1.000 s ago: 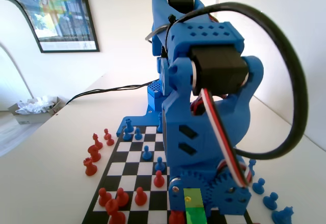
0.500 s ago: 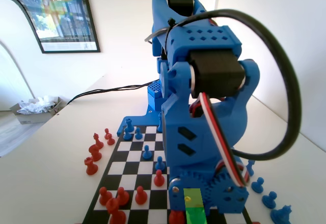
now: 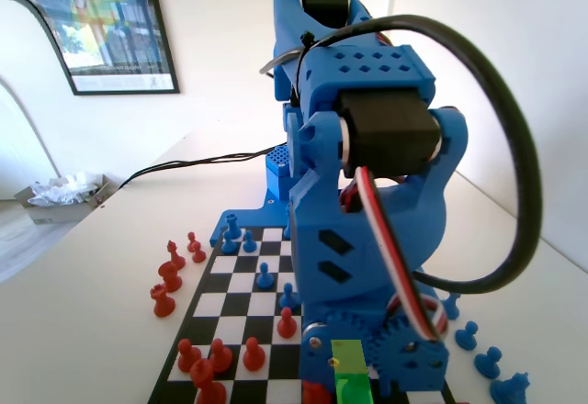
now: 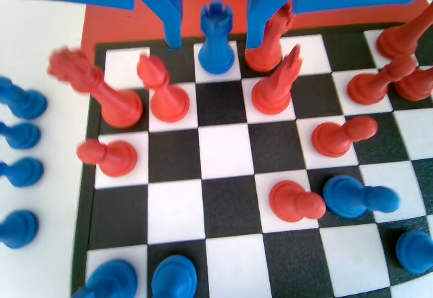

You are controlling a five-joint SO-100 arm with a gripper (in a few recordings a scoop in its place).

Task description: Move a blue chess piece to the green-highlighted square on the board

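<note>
Going left to right in the wrist view: a column of small blue plastic pawns [image 4: 20, 173] sits off the board on the white table. Then on the flat black-and-white checkered board [image 4: 176, 210], a tall red plastic piece with a crown-like top [image 4: 95, 88] leans, with a red bishop-like piece [image 4: 162, 91] just beside it. Next, the blue chess piece [image 4: 216, 37], a small blue plastic rook-shaped one with a notched top, stands upright on a white square in the board's far row. The blue two-finger gripper [image 4: 215, 37] has its jaws spread, one on either side of it, not touching as far as I can tell.

It's probably light, hard and a bit slick, so I'd pinch the narrow waist under the crown. The right jaw sits tight against two red pieces [image 4: 270, 47], so those could get bumped.

In the fixed view, the bright translucent green-highlighted square [image 3: 352, 388] is at the bottom edge, partly behind the arm.
</note>
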